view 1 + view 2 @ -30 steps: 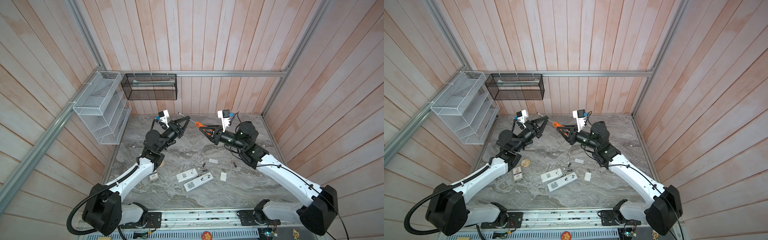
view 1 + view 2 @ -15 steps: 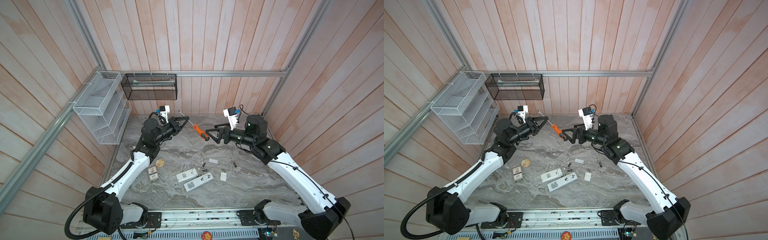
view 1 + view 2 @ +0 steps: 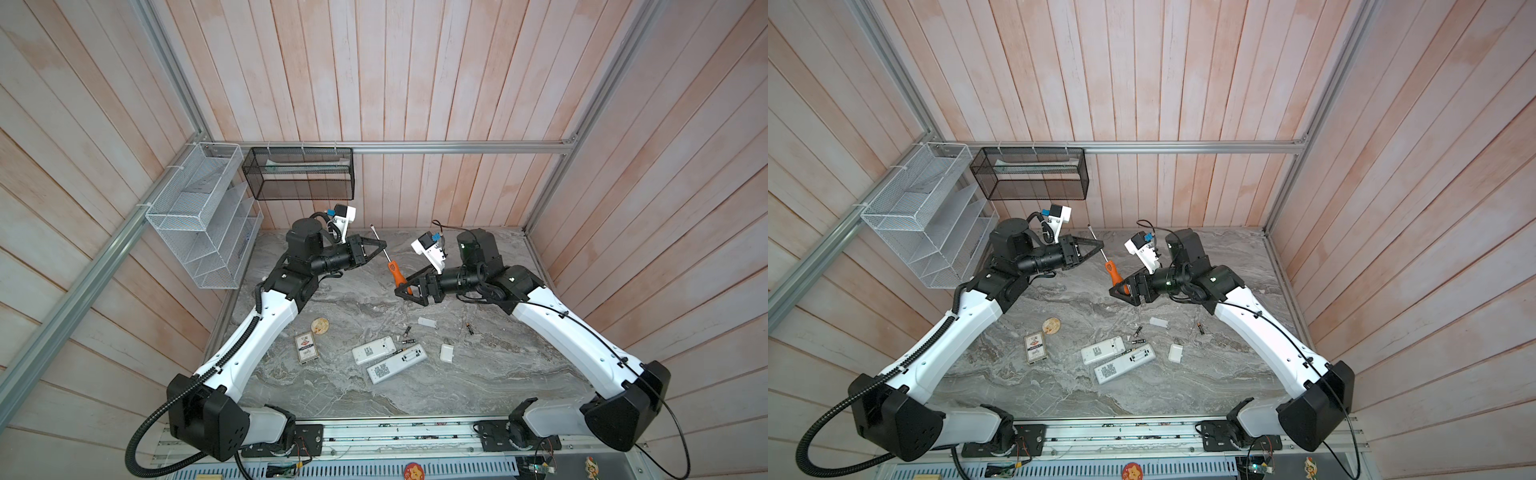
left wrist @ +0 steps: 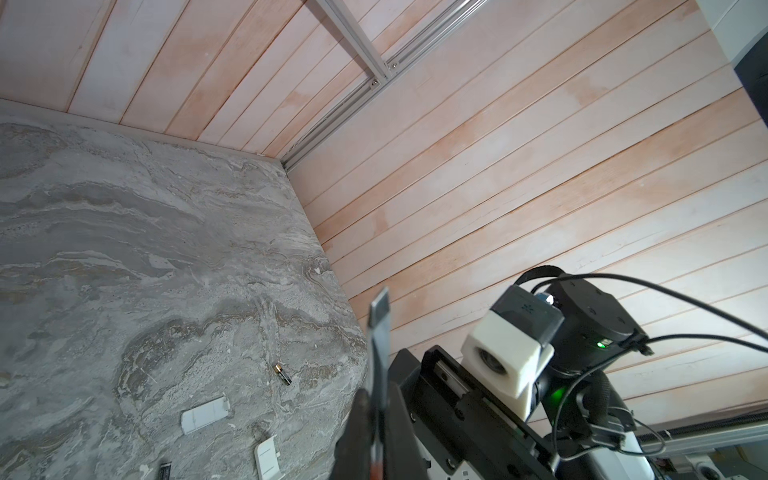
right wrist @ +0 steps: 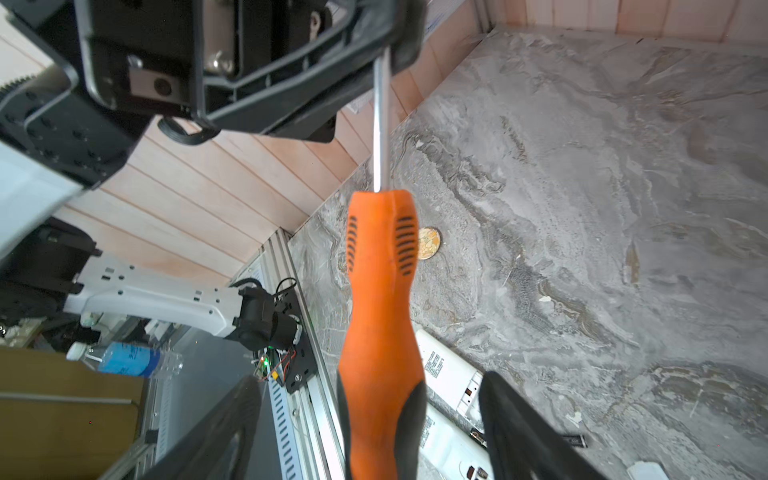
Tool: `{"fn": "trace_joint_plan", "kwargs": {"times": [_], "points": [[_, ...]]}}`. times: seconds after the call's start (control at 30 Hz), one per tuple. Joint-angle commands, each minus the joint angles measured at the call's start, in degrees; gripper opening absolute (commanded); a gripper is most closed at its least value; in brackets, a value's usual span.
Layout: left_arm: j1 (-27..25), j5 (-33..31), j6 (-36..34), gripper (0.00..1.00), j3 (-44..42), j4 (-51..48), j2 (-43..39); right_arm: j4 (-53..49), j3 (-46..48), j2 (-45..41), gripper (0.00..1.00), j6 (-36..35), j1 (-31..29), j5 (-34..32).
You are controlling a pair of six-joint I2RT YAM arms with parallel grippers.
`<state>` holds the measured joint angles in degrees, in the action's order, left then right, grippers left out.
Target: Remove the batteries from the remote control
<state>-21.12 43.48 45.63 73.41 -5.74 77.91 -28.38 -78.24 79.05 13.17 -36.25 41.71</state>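
Two white remotes lie side by side at the table's front middle, seen too in the right wrist view. Loose batteries rest on the table just behind them. My left gripper is shut on the metal shaft of an orange-handled screwdriver, held in the air over the back of the table. My right gripper is open, with its fingers on either side of the handle's end and a gap on each side.
Two small white covers lie near the remotes. A round tan disc and a small card box sit at the left. A white wire rack and a black mesh basket hang on the back left walls.
My right gripper let go of the screwdriver handle, drew back to the right, then came in again with open jaws round the handle. The left gripper kept the shaft and turned its wrist.
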Motion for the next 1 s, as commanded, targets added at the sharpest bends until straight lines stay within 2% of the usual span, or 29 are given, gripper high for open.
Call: {"fn": "trace_joint_plan", "kwargs": {"times": [0.0, 0.17, 0.27, 0.33, 0.37, 0.47, 0.6, 0.73, 0.87, 0.97], "points": [[0.03, 1.43, -1.97, 0.00, 1.14, -1.71, -0.88, -0.97, -2.04, 1.84, 0.67, -1.17, -0.91, 3.06], [0.03, 0.55, -3.03, 0.00, 0.33, -3.29, -2.36, -0.98, -1.63, 2.74, 0.38, -1.39, -1.11, 4.16], [0.03, -0.04, -3.78, 0.00, 0.33, -4.28, -2.75, -0.48, -0.73, 2.54, 0.32, -0.90, -1.15, 3.77], [0.03, -0.58, -4.26, 0.00, 0.42, -4.46, -2.91, 0.05, -0.03, 2.01, 0.31, -0.37, -1.01, 2.67], [0.03, -0.97, -4.55, 0.09, 0.42, -4.59, -3.02, 0.38, 0.45, 1.61, 0.30, 0.05, -0.82, 1.95], [0.33, -2.80, -5.23, 0.52, 0.33, -4.60, -3.68, 1.21, 2.08, 0.36, 0.30, 2.26, 0.83, -0.91], [1.94, -5.40, -4.70, 1.00, -1.45, -4.67, -5.30, 1.14, 6.60, -1.70, 0.30, 5.92, 6.86, -5.79], [4.52, -5.25, -1.93, 1.00, -5.34, -3.14, -7.10, 1.14, 13.95, -1.96, 0.30, 6.57, 15.00, -10.13], [5.96, -4.64, -1.30, 1.00, -7.09, -5.12, -7.83, -1.77, 16.00, 2.39, 0.30, 1.06, 19.09, -15.78], [7.06, -4.86, -1.43, 1.00, -7.43, -7.84, -8.06, -3.59, 15.72, 7.94, 0.30, -2.67, 21.18, -16.98]]}}
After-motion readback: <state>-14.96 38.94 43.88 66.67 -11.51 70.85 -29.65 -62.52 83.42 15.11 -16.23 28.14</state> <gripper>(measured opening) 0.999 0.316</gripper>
